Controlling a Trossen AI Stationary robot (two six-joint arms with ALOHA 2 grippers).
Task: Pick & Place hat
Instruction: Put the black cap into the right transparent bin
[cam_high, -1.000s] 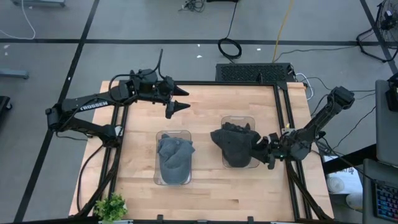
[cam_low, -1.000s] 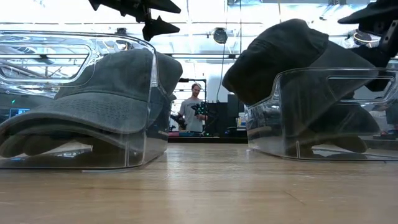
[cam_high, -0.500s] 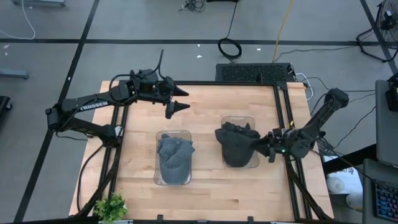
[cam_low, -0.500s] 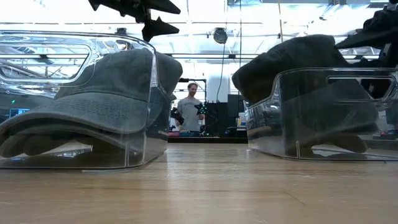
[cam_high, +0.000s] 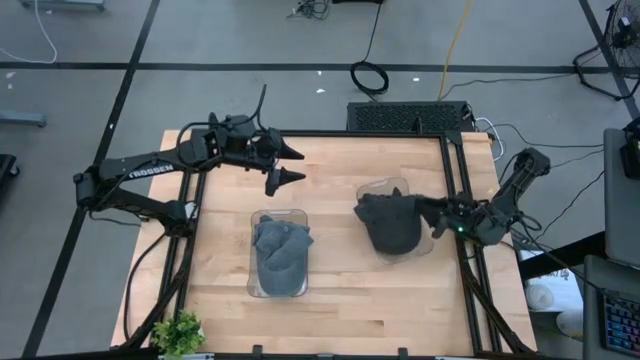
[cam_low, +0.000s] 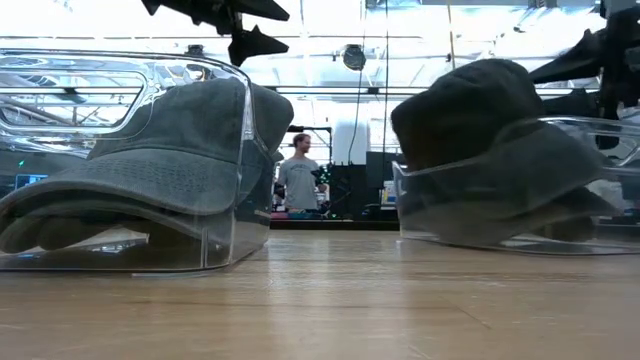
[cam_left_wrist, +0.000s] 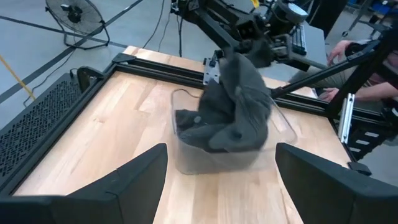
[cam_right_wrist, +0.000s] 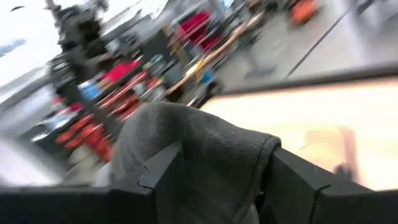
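The right wrist view is blurred throughout; the room behind can be made out only roughly there. In that view the hat (cam_right_wrist: 199, 149) is cut off at the bottom edge, and where the right gripper (cam_right_wrist: 217, 180) grips it is hidden by cloth. In the low view the right bin (cam_low: 520, 215) is cut off at the right edge, and the left bin (cam_low: 120, 160) at the left. The hat's lower part is seen only through the clear wall. The person (cam_low: 298, 180) behind the table is too small to be told in detail.
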